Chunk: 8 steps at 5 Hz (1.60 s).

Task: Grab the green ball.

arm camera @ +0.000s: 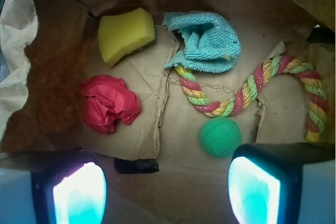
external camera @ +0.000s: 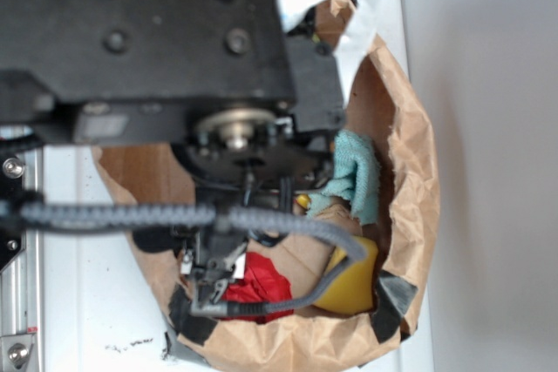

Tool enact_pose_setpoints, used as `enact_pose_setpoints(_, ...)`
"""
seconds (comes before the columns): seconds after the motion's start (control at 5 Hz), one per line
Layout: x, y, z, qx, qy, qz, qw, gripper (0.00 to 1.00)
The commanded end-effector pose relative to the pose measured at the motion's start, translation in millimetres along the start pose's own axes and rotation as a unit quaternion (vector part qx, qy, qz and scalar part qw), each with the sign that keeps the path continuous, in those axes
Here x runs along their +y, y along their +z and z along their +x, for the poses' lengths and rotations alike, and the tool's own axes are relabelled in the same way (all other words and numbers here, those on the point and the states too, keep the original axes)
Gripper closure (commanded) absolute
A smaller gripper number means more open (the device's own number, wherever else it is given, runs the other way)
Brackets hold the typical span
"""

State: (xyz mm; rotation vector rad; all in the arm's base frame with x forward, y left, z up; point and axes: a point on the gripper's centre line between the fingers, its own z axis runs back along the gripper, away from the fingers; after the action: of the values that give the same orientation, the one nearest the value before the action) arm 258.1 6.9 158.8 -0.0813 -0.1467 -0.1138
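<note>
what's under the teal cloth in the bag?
One end of the braided rope runs under the lower edge of the teal cloth. How far it goes in, or whether anything else is beneath, is hidden. The green ball lies apart, uncovered.

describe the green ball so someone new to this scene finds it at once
Wrist view: look inside the brown paper bag, along the multicoloured rope that curves across its floor. The green ball sits just below the rope's dip, near the tool's right finger. It is the only round thing; the teal cloth above is crumpled fabric.
</note>
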Motion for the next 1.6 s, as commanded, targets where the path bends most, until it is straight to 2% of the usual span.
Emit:
enact_pose_setpoints(0.0, 3, 10, 4, -0.019, 0.010, 0.004, 1.000, 0.00)
enact_pose_setpoints(0.2, 14, -34, 17, -0.015, 0.002, 0.035, 0.999, 0.00)
enact_pose_setpoints(0.4, 25, -60, 10, -0.006, 0.012, 0.058, 0.998, 0.00)
enact_pose_setpoints(0.8, 48, -72, -8, 0.015, -0.002, 0.047, 0.999, 0.00)
enact_pose_setpoints(1.2, 63, -81, -8, 0.004, 0.013, 0.087, 0.996, 0.00)
enact_pose_setpoints(1.4, 65, -85, -4, 0.008, 0.020, 0.083, 0.996, 0.00)
